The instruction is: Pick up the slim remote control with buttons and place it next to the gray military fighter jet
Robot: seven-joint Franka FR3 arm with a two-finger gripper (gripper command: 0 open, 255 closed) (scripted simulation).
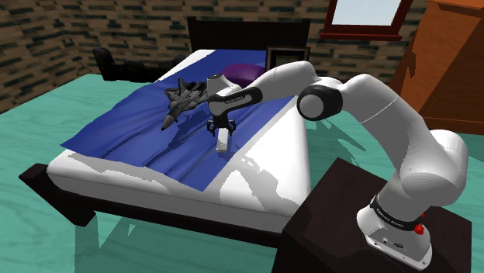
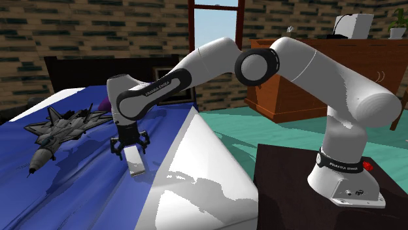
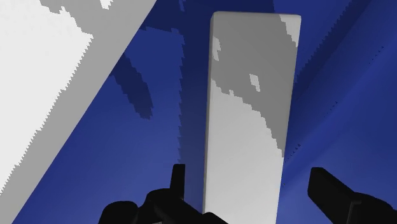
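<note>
Evidently mid-grasp: the gripper [image 3: 249,173] straddled the pale remote [image 3: 251,108], jaws spread; closing seemed next, then lifting toward the jet [image 1: 184,99]

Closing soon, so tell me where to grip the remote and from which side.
Grip the remote across its narrow width, on its long side edges, from straight above: it lies flat on the blue blanket, and the open jaws straddle it.

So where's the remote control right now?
In the shoulder view the pale remote control lies on the blue blanket, right of the grey fighter jet and apart from it, with the open jaws just above it.
</note>
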